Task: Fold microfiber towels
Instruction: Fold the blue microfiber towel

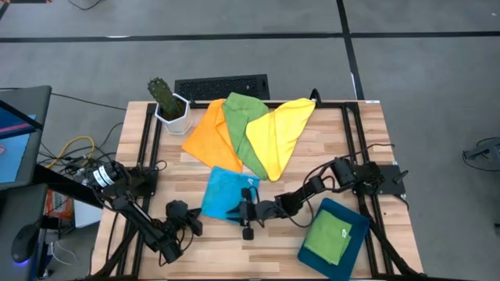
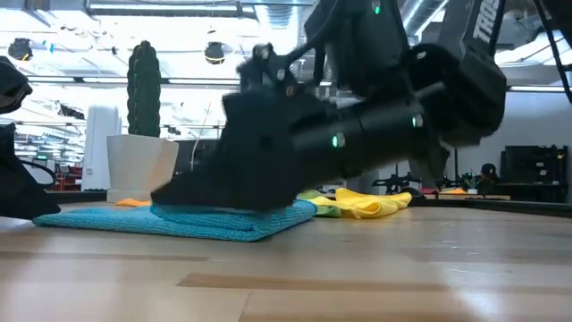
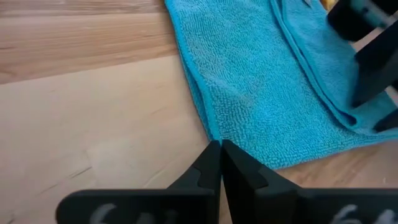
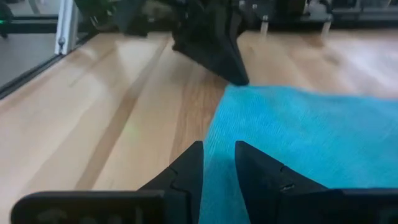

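1. Blue microfiber towel [image 1: 223, 193] lies half-folded at lower centre of the high view on the wooden table [image 1: 187, 168].
2. Left gripper [image 3: 220, 152] touches its lower left edge, fingers pressed together, pinching the cloth.
3. Right gripper [image 4: 219, 157] rests on the towel's right side, fingers partly apart over the cloth.
4. Orange [image 1: 209, 134], green [image 1: 241, 125] and yellow [image 1: 278, 134] towels overlap above.

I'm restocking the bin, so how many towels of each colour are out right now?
orange towel: 1
green towels: 2
yellow towel: 1
blue towel: 1
Total: 5
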`<state>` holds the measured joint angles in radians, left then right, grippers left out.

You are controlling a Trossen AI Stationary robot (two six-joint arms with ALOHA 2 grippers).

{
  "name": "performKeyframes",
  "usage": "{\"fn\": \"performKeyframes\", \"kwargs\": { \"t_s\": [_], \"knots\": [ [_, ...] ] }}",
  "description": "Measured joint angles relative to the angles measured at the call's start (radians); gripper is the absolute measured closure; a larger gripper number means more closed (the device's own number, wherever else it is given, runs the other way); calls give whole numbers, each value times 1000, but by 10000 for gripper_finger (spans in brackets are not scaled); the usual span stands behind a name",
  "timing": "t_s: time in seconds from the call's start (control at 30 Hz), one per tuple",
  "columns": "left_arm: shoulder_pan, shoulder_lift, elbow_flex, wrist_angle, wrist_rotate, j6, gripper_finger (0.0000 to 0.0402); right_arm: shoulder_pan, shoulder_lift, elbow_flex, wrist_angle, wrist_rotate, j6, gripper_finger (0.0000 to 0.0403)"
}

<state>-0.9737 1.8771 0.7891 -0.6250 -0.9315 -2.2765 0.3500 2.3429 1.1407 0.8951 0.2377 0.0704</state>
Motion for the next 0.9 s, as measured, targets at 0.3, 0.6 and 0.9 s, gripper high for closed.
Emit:
{"fn": "performKeyframes", "kwargs": {
  "t_s": [0.3, 0.6, 0.9],
  "knots": [
    [1, -55, 2, -9, -47, 3, 401, -1, 34, 6, 6, 16, 52, 289],
    [84, -163, 2, 107, -95, 285, 401, -4, 35, 6, 2, 21, 52, 320],
    [226, -169, 2, 523, -18, 864, 401, 0, 28, 4, 4, 21, 53, 348]
  ]
}}
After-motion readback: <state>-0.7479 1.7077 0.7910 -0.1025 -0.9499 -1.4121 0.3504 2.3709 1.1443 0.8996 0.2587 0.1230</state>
